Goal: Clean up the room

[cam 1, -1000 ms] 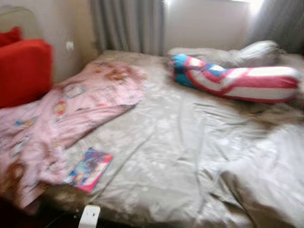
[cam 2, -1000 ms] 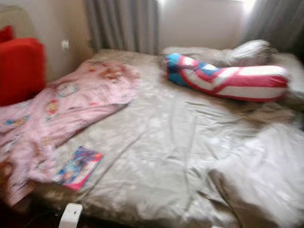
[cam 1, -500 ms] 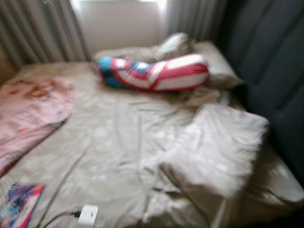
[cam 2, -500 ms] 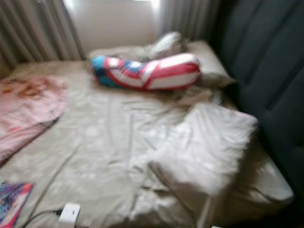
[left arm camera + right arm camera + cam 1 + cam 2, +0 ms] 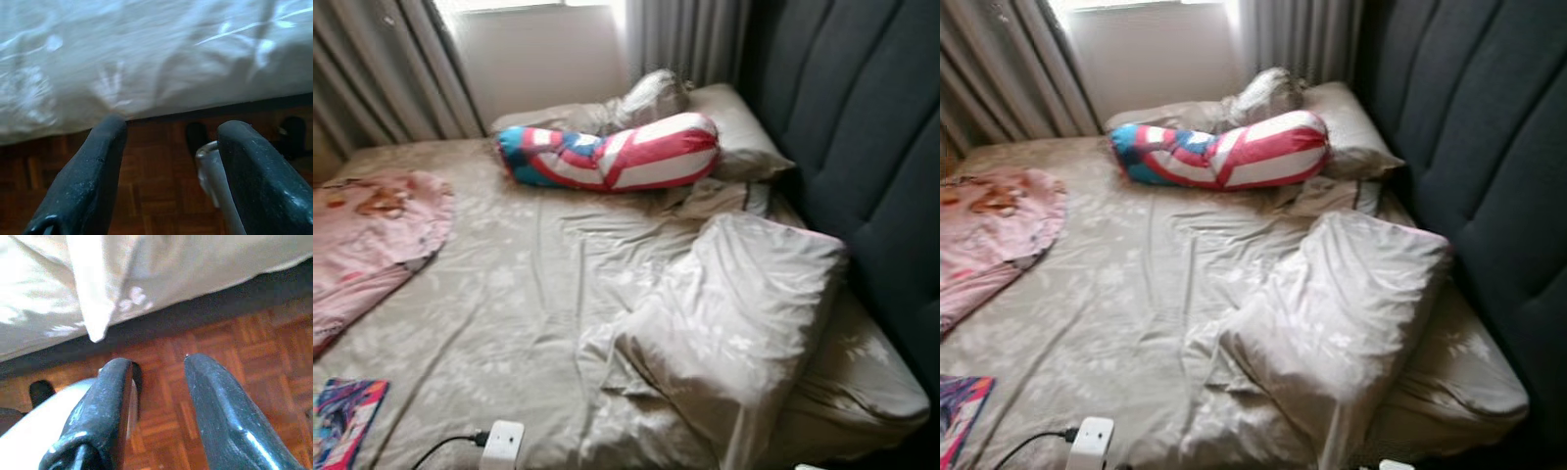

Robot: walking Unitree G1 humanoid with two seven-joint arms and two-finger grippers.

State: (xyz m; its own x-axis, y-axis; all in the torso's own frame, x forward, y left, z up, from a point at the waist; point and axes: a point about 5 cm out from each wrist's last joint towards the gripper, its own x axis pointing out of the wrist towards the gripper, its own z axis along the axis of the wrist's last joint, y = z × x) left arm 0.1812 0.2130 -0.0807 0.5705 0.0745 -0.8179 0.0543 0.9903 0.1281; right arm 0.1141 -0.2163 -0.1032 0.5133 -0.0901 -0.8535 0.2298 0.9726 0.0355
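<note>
A bed (image 5: 519,294) with a wrinkled beige sheet lies before me. On it sit a red, white and blue bolster (image 5: 612,152), a crumpled beige pillow (image 5: 734,313) near the right, and more beige pillows (image 5: 729,122) at the headboard. A pink blanket (image 5: 372,225) lies at the left, a colourful book (image 5: 342,421) at the near left edge, and a white part of my left arm with a black cable shows at the front edge. My left gripper (image 5: 168,147) hangs open over the wooden floor by the bed's edge. My right gripper (image 5: 159,382) hangs open beside the bed too.
A dark padded headboard (image 5: 862,137) rises along the right side. Grey curtains (image 5: 372,69) and a bright window (image 5: 538,49) stand behind the bed. Parquet floor (image 5: 234,352) runs under the bed's overhanging sheet.
The camera has swung right: the red chair and most of the pink blanket have left the picture, and the headboard and crumpled pillow have come in.
</note>
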